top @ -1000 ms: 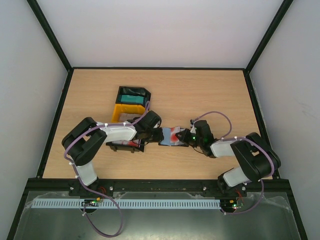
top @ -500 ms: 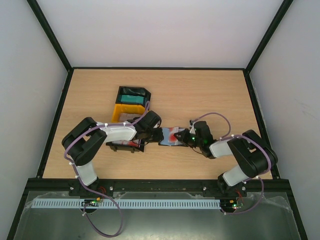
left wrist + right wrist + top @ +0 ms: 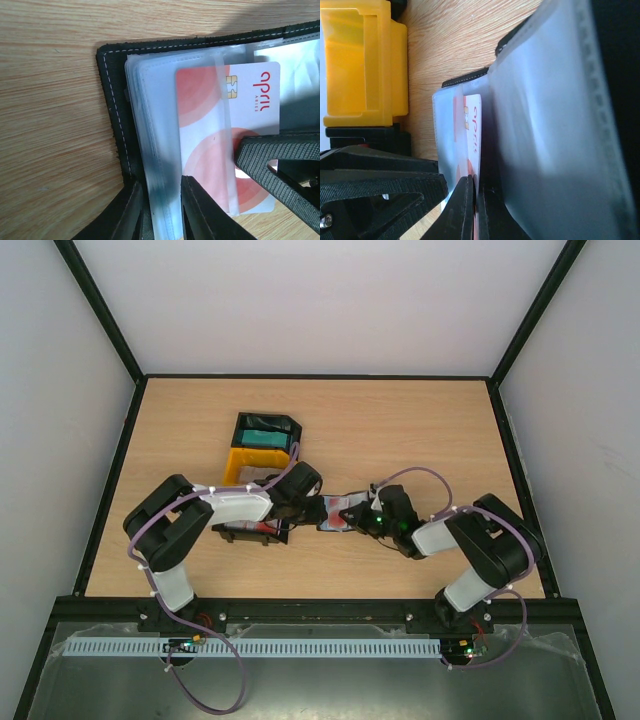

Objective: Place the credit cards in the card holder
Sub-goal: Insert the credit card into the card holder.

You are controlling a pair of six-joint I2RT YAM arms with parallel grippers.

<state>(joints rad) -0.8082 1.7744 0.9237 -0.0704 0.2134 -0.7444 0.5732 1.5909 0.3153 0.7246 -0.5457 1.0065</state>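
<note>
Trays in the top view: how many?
3. Black tray holding teal cards at the back; yellow tray just in front of it; a second black tray nearest, mostly under the left arm, red showing inside. The arms may hide more.

The wooden worktop [image 3: 420, 420] is carrying everything inside a black frame. The left arm is reaching in from its base and its left hand [image 3: 305, 506] is pressing against the left edge of the open card holder [image 3: 335, 512]. The right hand [image 3: 362, 517] is meeting the card holder from the opposite side, where a red-and-white card [image 3: 347, 507] is showing against the pale sleeves. A green light is glowing on the right wrist. Farther back, a yellow tray [image 3: 243, 464] is sitting against a black tray [image 3: 268, 422] that is holding teal cards [image 3: 264, 438]. Another black tray [image 3: 250, 532], with red showing in it, is lying partly under the left forearm.
</note>
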